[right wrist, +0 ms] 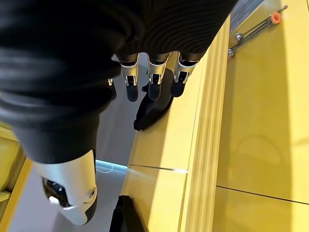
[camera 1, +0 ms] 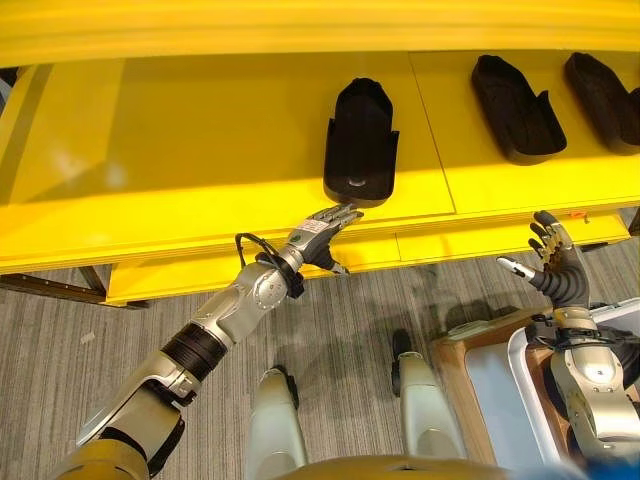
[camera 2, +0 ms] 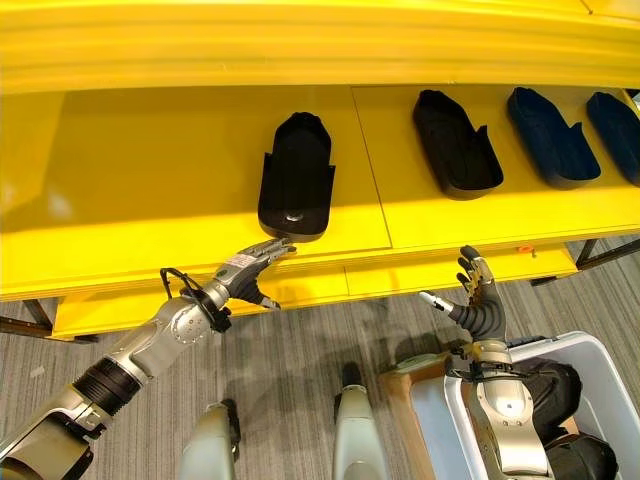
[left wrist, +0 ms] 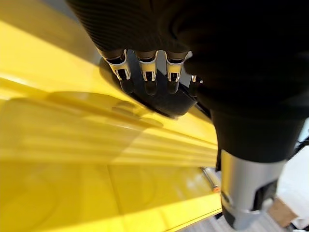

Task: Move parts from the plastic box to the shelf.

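A black moulded part [camera 1: 360, 140] lies on the yellow shelf [camera 1: 200, 150], its near end at the front edge. My left hand [camera 1: 322, 232] is open just below that end, straight fingers reaching up to the shelf lip; its dark fingertips [left wrist: 147, 79] hover at the part [left wrist: 164, 99], and I cannot tell if they touch. My right hand [camera 2: 478, 295] is raised in front of the shelf, open and holding nothing, above the white plastic box [camera 2: 590, 345]. More black parts [camera 2: 555, 385] lie in the box.
Three more black parts [camera 2: 455, 140] [camera 2: 550, 135] [camera 2: 612, 120] lie further right on the shelf. A lower yellow ledge [camera 1: 200, 275] juts out under the shelf. A small orange-tipped pin [camera 1: 577, 213] sits on its right end. The box rests on a wooden stand [camera 1: 470, 360].
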`<state>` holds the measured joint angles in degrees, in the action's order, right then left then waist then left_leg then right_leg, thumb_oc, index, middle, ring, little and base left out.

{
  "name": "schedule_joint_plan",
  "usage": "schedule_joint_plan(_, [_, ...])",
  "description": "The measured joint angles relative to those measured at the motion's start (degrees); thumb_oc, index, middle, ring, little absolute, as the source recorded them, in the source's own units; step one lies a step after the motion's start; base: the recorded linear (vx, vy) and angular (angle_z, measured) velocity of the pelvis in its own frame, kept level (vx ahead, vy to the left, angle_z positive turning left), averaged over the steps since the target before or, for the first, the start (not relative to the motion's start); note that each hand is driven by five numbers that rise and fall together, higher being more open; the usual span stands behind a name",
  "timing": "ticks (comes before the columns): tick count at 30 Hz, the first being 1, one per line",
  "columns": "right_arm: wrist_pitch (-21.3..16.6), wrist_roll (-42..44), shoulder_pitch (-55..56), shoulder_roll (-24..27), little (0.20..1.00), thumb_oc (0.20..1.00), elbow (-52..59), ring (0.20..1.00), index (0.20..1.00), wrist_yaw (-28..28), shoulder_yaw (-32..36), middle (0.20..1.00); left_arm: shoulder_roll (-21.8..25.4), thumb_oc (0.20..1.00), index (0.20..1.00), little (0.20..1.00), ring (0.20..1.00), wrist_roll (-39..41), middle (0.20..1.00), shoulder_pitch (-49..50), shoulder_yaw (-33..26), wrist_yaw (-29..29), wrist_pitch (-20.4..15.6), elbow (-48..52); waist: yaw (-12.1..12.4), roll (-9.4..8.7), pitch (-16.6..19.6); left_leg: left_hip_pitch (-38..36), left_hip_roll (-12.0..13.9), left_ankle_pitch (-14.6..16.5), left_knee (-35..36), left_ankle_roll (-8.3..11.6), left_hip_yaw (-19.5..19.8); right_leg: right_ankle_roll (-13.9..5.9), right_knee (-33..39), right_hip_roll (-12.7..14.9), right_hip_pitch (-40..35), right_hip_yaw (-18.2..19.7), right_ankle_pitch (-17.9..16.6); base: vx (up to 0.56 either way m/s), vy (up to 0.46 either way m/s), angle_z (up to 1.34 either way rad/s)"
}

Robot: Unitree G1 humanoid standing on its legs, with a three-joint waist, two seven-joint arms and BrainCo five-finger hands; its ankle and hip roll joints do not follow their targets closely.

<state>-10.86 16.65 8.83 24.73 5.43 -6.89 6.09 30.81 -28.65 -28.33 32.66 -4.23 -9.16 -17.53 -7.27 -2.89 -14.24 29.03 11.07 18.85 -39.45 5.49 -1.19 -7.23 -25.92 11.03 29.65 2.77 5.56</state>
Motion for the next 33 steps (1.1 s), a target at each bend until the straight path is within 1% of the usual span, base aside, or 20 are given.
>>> schedule_joint_plan(5, [0.0, 0.0, 0.1, 0.0, 1.0, 1.0, -0.1, 1.0, 1.0, 0.0, -0.1, 1.0, -0.3, 1.0, 1.0, 1.0, 1.0, 0.0, 1.0, 0.1, 0.0, -0.3, 0.5, -0.9, -0.2, -0.46, 0.6, 0.0, 0.0, 0.0, -0.1, 0.03, -0.1, 0.0, 0.0, 0.0, 0.0, 0.1, 0.0, 0.0, 0.0, 0.0])
schedule_joint_plan(10, [0.0, 0.0, 0.1, 0.0, 1.0, 1.0, -0.1, 1.0, 1.0, 0.0, -0.1, 1.0, -0.7, 1.0, 1.0, 1.0, 1.0, -0.1, 1.0, 0.0, 0.0, -1.2, 0.1, -2.4, -0.4, -0.42, 0.9, 0.0, 0.0, 0.0, -0.4, 0.07, -0.1, 0.0, -0.1, 0.0, 0.0, 0.2, 0.0, 0.0, 0.0, 0.0])
schedule_joint_plan(16, [0.0, 0.1, 0.1, 0.0, 1.0, 1.0, -0.1, 1.0, 1.0, 0.2, 0.0, 1.0, -0.2, 1.0, 1.0, 1.0, 1.0, -1.4, 1.0, -0.8, 0.0, -1.1, 1.3, -2.6, -1.1, -0.25, 1.6, 0.1, 0.0, 0.6, -0.8, -0.24, -0.8, 0.07, 0.2, 0.0, 0.3, 0.8, -0.1, 0.0, 0.005, -0.04])
schedule_joint_plan(21, [0.0, 0.1, 0.4, 0.0, 1.0, 1.0, -0.1, 1.0, 1.0, 0.5, -0.1, 1.0, -0.1, 1.0, 1.0, 1.0, 1.0, -2.4, 1.0, -4.2, 1.1, -1.1, 1.8, -5.1, -1.3, -0.07, 1.8, 0.2, 0.0, 0.6, -0.8, -0.1, -1.4, -0.49, 0.1, 0.0, 0.9, 1.4, -0.4, 0.0, 0.004, -0.05])
schedule_joint_plan(24, [0.0, 0.1, 0.2, 0.0, 1.0, 1.0, -0.1, 1.0, 1.0, 0.5, -0.1, 1.0, -0.3, 1.0, 1.0, 1.0, 1.0, -2.4, 1.0, -5.9, 1.9, -1.1, 2.3, -6.3, -1.4, -0.05, 1.8, 0.2, 0.1, 0.6, -0.8, -0.1, -1.4, -0.53, -0.1, 0.0, 1.0, 1.4, -0.4, 0.0, 0.0, 0.0])
schedule_joint_plan(26, [0.0, 0.1, 0.0, 0.0, 1.0, 1.0, -0.1, 1.0, 1.0, 0.7, -0.1, 1.0, -1.0, 1.0, 1.0, 1.0, 1.0, -2.4, 1.0, -8.8, 3.2, -1.1, 2.8, -8.2, -1.4, -0.06, 1.8, 0.2, 0.1, 0.7, -0.8, -0.11, -1.5, -0.51, 0.1, 0.0, 1.0, 1.4, -0.4, 0.0, 0.0, 0.0])
schedule_joint_plan(31, [0.0, 0.2, 0.1, 0.0, 1.0, 1.0, -0.1, 1.0, 1.0, 1.1, -0.1, 1.0, -1.1, 1.0, 1.0, 1.0, 1.0, -2.4, 1.0, -10.4, 3.7, -1.1, 3.6, -8.7, -2.8, -0.06, 1.8, 0.2, 0.1, 0.7, -0.8, -0.01, -1.6, -0.55, 0.2, 0.0, 1.0, 1.5, -0.4, 0.0, 0.0, 0.0])
schedule_joint_plan(33, [0.0, 0.2, 0.3, 0.0, 1.0, 1.0, -0.1, 1.0, 1.0, 1.2, -0.1, 1.0, -1.2, 1.0, 1.0, 1.0, 1.0, -2.4, 1.0, -11.2, 4.5, -1.1, 3.7, -8.8, -2.8, -0.06, 1.8, 0.2, 0.1, 0.8, -0.8, 0.05, -1.6, -0.58, 0.0, 0.0, 1.1, 1.5, -0.4, 0.0, 0.0, 0.0])
